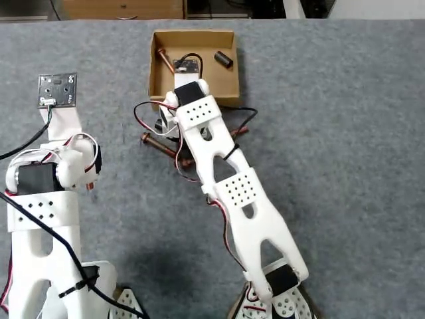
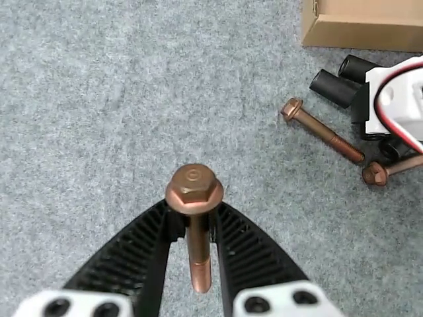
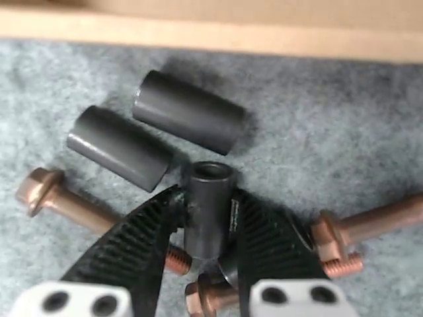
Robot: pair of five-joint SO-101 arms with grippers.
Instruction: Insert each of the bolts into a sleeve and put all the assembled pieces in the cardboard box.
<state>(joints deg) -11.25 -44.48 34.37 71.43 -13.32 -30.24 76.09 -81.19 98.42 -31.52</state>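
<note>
Bolt [image 2: 193,187] is clamped in the left gripper [image 2: 194,210], head toward the camera, shank running down between the fingers [image 2: 142,254]. That arm sits over bare bench [image 1: 345,166], well apart from the cardboard box [image 1: 199,41].

Right gripper [image 3: 208,198] has its fingers [image 3: 139,244] part open around one sleeve [image 3: 209,224], open bore facing the camera. It's just in front of the box's near wall, right in the pile of loose parts. Can't tell if the sleeve is lifted or touching the bench.

Box contents: one dark sleeve piece [image 1: 223,58] and a copper shank [image 1: 161,61] along the side wall. Can't tell whether either is a mated pair.

Loose on the bench, near the box:
- first loose sleeve [image 3: 188,111] and second loose sleeve [image 3: 119,146], lying side by side
- long bolt [image 3: 63,198] beside the right fingers
- far bolt [image 3: 370,224] on the other side of them
- low bolt [image 3: 201,298] under the gripper
- none of these is inside a sleeve

My read: early to mid. At most a couple of pieces are boxed. One bolt is in hand but the sleeve is not yet gripped, and the arms are well apart. Left to do: grip the sleeve, bring the pair together, seat the bolt in the bore, drop it in the box. Then repeat for the two loose sleeves with the bench bolts.
</note>
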